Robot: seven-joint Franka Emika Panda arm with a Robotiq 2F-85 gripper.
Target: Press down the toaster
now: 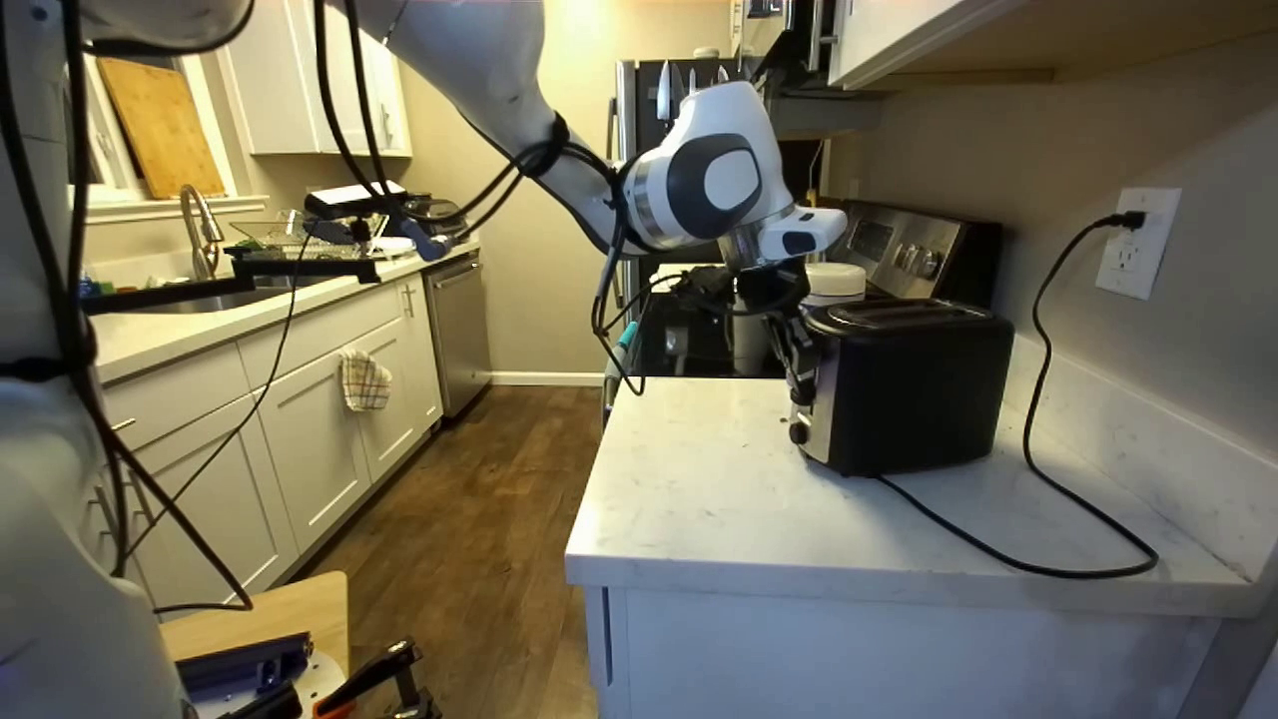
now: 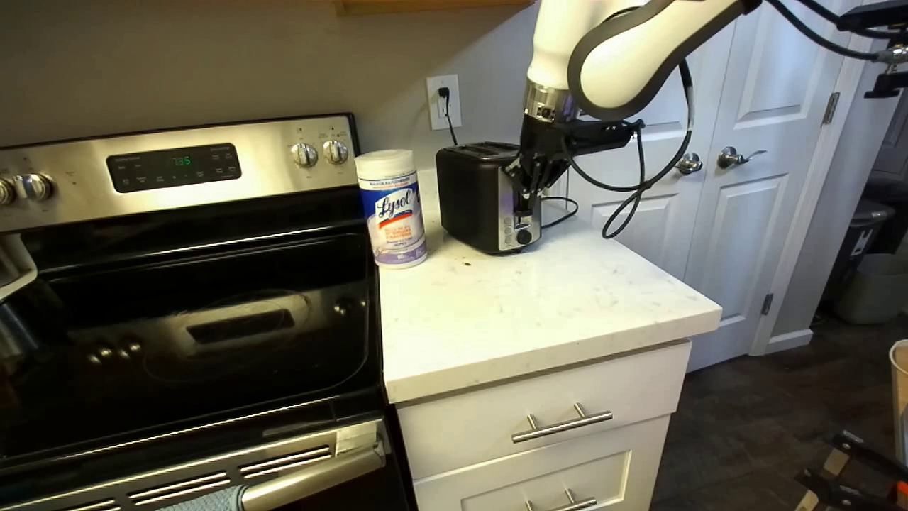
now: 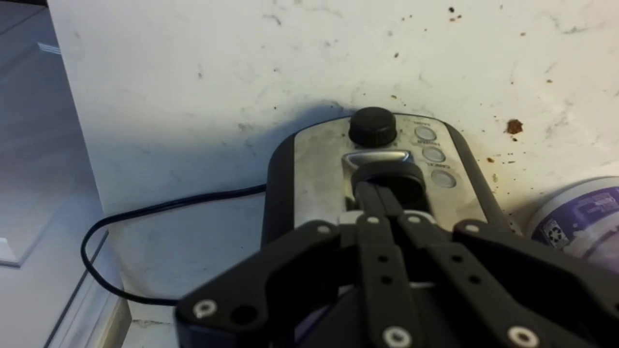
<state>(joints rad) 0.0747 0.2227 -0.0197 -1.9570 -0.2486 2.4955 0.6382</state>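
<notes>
2 fingers [image 3: 368, 199] of our gripper [image 3: 378, 192] sit together with nothing between them, their tips at the black lever [image 3: 394, 171] on the front of the toaster [image 1: 919, 389], which stands on the counter [image 2: 553, 305]. We judge the press to be in hand; whether the lever is latched, we cannot tell. The next move likely calls for a straight downward push to the stop, then a lift clear. The wrist view shows us plainly how the tips line up with the lever, and the toaster's 3 buttons [image 3: 434, 154] beside it. Both exterior views give us what the wrist view lacks: the slots [image 1: 904, 316] on the toaster's top and the outlet [image 1: 1138, 245] behind it.
</notes>
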